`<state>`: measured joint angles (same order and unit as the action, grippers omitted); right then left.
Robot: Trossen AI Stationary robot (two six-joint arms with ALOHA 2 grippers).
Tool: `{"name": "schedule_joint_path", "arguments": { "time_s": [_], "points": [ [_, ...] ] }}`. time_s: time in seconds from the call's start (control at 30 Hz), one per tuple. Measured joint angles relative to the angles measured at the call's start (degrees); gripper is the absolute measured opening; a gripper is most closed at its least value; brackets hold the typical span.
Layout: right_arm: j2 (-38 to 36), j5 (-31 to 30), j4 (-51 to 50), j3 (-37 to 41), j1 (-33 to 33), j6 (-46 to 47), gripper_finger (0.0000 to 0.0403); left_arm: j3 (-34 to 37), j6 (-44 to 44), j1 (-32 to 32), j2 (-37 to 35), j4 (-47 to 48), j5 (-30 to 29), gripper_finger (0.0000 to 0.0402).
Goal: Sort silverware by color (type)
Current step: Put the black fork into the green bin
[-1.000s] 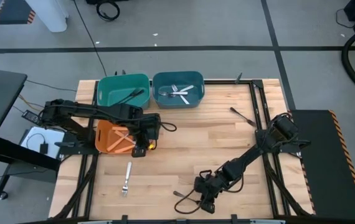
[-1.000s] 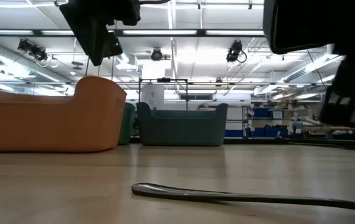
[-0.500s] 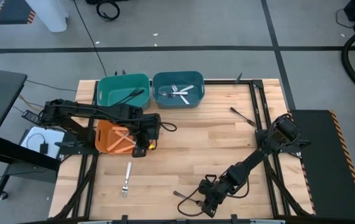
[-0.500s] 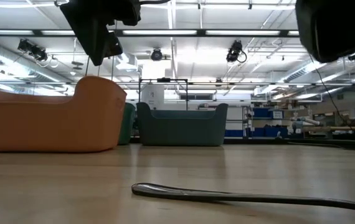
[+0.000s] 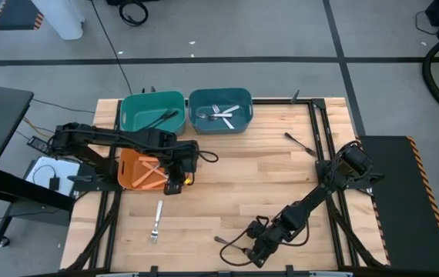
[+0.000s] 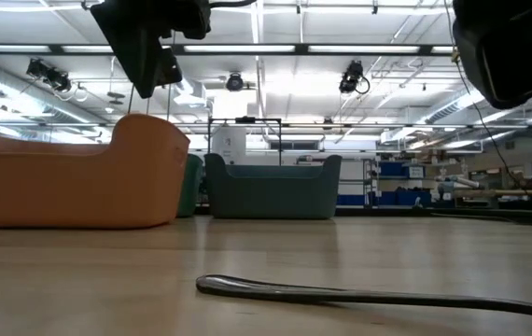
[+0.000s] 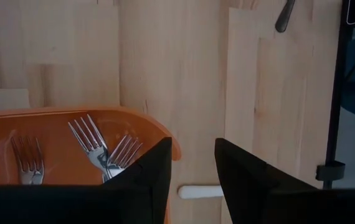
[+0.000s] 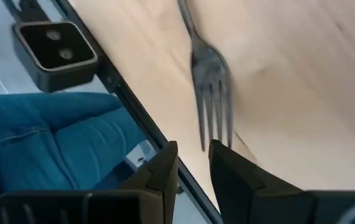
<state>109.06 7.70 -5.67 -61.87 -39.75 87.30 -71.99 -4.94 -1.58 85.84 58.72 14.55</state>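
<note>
Silverware's mostly binned; a dark fork (image 5: 231,241) lies at the table's near edge and a silver fork (image 5: 156,221) sits below the orange bin (image 5: 129,171). Over the last sec we've swung our right gripper (image 5: 255,255) further toward the near edge by the dark fork, jaws parted, empty — pickup's close. Left gripper (image 7: 190,165) hangs released over the orange bin.

surface: wooden tabletop (image 5: 235,185) | bins on it: orange bin (image 5: 131,171), green bin (image 5: 139,113), blue bin (image 5: 219,110) | loose forks: silver fork (image 5: 156,221), dark fork (image 5: 299,143), dark fork near front edge (image 5: 227,241)
</note>
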Motion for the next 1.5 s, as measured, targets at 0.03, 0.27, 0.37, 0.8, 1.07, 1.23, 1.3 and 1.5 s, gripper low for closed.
{"name": "schedule_joint_path", "arguments": {
  "time_s": [0.03, 0.27, 0.37, 0.8, 1.07, 1.23, 1.3, 1.5],
  "points": [
    [0.0, 0.7, -0.4, 0.0, -0.1, 0.2, 0.0098, 0.0, 0.0, 0.0, 0.0, 0.0, 0.0, 0.0132],
    [0.0, 1.6, -1.4, 0.0, -1.5, 2.5, 0.0098, 0.0, 0.0, 0.0, 0.0, -0.5, 0.0, 0.0132],
    [0.0, 1.5, -1.9, 0.0, -1.5, 2.7, 0.0098, 0.0, 0.0, 0.0, 0.0, -1.3, 0.0, 0.0132],
    [-2.0, 2.2, -1.6, 0.0, -1.5, 4.2, 0.0098, 0.0, 0.2, 0.0, 0.0, -1.8, 0.0, 0.0132],
    [-2.4, 2.6, -5.2, 0.0, -2.9, 6.5, 0.0098, 0.0, 0.2, 0.0, 0.0, -1.9, 0.0, 0.0132],
    [-2.4, 2.0, -6.5, 0.5, -3.0, 7.7, 0.0098, 0.0, 0.2, 0.0, 0.0, -1.9, 0.0, 0.0132],
    [-2.4, 1.2, -4.4, 1.6, -2.7, 8.5, 0.0098, 0.0, 0.2, 0.0, 0.0, -1.9, 0.0, 0.0132],
    [-2.4, -0.3, -1.7, 4.3, -2.2, 12.4, 0.0098, 0.0, 0.1, 0.0, 0.0, -1.9, 0.0, 0.0132]
  ]
}}
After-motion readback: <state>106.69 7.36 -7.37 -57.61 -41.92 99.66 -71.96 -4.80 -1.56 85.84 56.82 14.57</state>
